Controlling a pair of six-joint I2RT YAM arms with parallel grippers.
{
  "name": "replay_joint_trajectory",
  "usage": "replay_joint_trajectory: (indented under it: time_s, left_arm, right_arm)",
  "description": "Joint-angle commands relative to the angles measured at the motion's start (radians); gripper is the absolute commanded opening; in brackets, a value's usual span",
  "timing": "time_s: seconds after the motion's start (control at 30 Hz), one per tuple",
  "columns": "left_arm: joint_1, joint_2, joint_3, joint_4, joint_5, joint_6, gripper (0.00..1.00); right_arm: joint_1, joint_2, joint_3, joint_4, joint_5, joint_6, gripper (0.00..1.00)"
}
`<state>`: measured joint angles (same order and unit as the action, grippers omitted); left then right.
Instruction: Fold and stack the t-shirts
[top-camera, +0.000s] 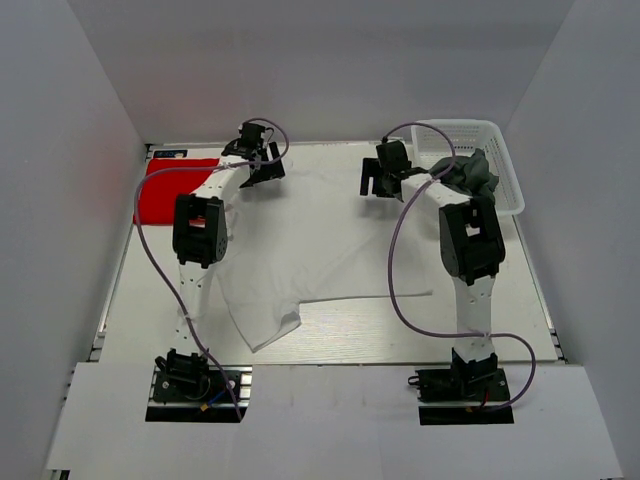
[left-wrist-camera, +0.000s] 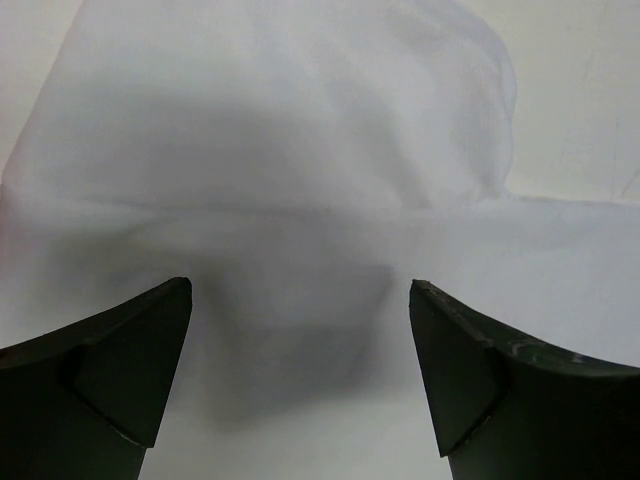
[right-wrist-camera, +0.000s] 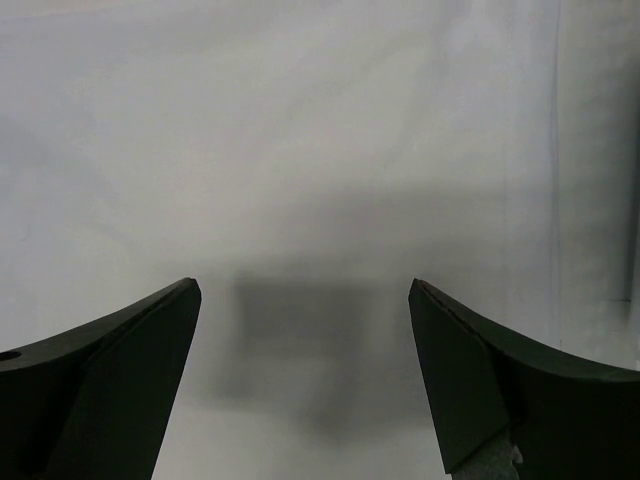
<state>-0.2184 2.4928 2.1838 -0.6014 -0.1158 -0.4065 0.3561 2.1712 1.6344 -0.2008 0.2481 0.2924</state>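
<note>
A white t-shirt (top-camera: 320, 250) lies spread over the middle of the table, one sleeve toward the near edge. My left gripper (top-camera: 260, 170) hovers open over its far left corner. The left wrist view shows the cloth (left-wrist-camera: 300, 150) with a soft fold under the open gripper (left-wrist-camera: 300, 290), and nothing between the fingers. My right gripper (top-camera: 380, 183) stands open over the shirt's far right edge. In its wrist view the gripper (right-wrist-camera: 305, 285) has only a pale surface below it. A red t-shirt (top-camera: 165, 195) lies flat at the far left. A dark grey t-shirt (top-camera: 470, 172) sits bunched in the basket.
A white plastic lattice basket (top-camera: 505, 160) stands at the far right corner, beside the right arm's elbow. White walls close in the table on three sides. Purple cables loop from both arms over the table.
</note>
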Motion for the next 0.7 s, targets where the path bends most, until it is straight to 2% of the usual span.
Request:
replay_joint_trajectory:
  time_s: [0.0, 0.1, 0.13, 0.17, 0.2, 0.3, 0.33, 0.4, 0.43, 0.5, 0.57, 0.67]
  left_arm:
    - [0.005, -0.171, -0.09, 0.003, 0.057, 0.028, 1.0]
    - [-0.008, -0.334, -0.246, 0.003, 0.057, 0.003, 1.0]
    - [-0.009, -0.429, -0.354, 0.003, 0.042, -0.009, 1.0]
    - [-0.021, -0.478, -0.414, 0.003, 0.042, -0.032, 1.0]
    - [-0.021, -0.529, -0.555, -0.012, 0.076, -0.057, 1.0]
    - [-0.021, -0.694, -0.808, 0.014, 0.151, -0.153, 1.0]
    - [-0.032, -0.818, -0.989, 0.04, 0.184, -0.181, 1.0]
    - [-0.032, -0.94, -1.158, 0.094, 0.247, -0.239, 1.0]
    - [-0.041, -1.057, -1.293, 0.094, 0.286, -0.251, 1.0]
    - [-0.055, -1.17, -1.456, 0.057, 0.307, -0.299, 1.0]
    - [-0.065, -1.314, -1.542, -0.019, 0.308, -0.34, 1.0]
    - [-0.084, -1.438, -1.665, -0.058, 0.398, -0.394, 1.0]
  right_arm:
    - [0.014, -0.137, -0.034, 0.018, -0.044, -0.039, 0.9]
    - [0.018, -0.246, -0.2, 0.083, -0.075, -0.022, 0.9]
    - [0.026, -0.337, -0.325, 0.133, -0.096, -0.021, 0.9]
    - [0.027, -0.364, -0.326, 0.19, -0.096, -0.021, 0.9]
    - [0.027, -0.388, -0.403, 0.237, -0.099, -0.007, 0.9]
    - [0.023, -0.482, -0.511, 0.287, -0.09, 0.027, 0.9]
    - [0.021, -0.49, -0.533, 0.282, -0.073, 0.046, 0.9]
    - [0.023, -0.513, -0.556, 0.282, -0.07, 0.053, 0.9]
    - [0.023, -0.522, -0.579, 0.281, -0.073, 0.074, 0.9]
    - [0.02, -0.539, -0.597, 0.305, -0.087, 0.077, 0.9]
    - [0.02, -0.547, -0.602, 0.298, -0.078, 0.057, 0.9]
    - [0.017, -0.554, -0.604, 0.287, 0.008, 0.047, 0.9]
